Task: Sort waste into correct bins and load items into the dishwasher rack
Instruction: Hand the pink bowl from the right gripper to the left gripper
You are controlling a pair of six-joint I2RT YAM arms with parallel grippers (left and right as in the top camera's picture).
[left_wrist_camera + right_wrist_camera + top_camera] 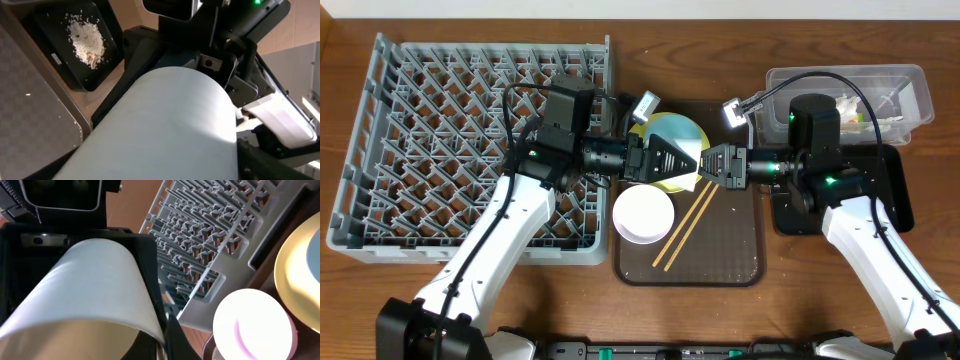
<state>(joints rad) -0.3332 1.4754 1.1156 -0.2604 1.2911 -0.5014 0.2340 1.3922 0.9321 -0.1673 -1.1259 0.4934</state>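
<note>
Two robot arms are meeting over the middle of a wooden tabletop [350, 300]. Between them a white cup is hanging in the air, tipped on its side above a round yellow plate [672, 128].

The left claw [685, 163] is closing around the cup, its dark fingers lying along either side of it. The right claw [715, 165] is pressing up against the cup from the other side. I cannot tell whether it is clamped on, because the cup is hiding much of its fingers.

In both wrist views the cup's pale curved wall [165, 130] [85, 290] is filling most of the picture.

The yellow plate is sitting on a brown serving tray [730, 250]. A white bowl [643, 213] is sitting nearer the front of it. Wooden chopsticks [685, 225] are lying slantwise just beside that bowl.

A large grey dishwasher rack [440, 130] is lying to the left, touching the serving tray.

On the right, a black tray [895, 195] is lying partly under the right arm. It is holding a heap of rice crumbs [86, 40]. Behind it, a clear tub [790, 80] is holding crumpled white tissue [865, 105].
</note>
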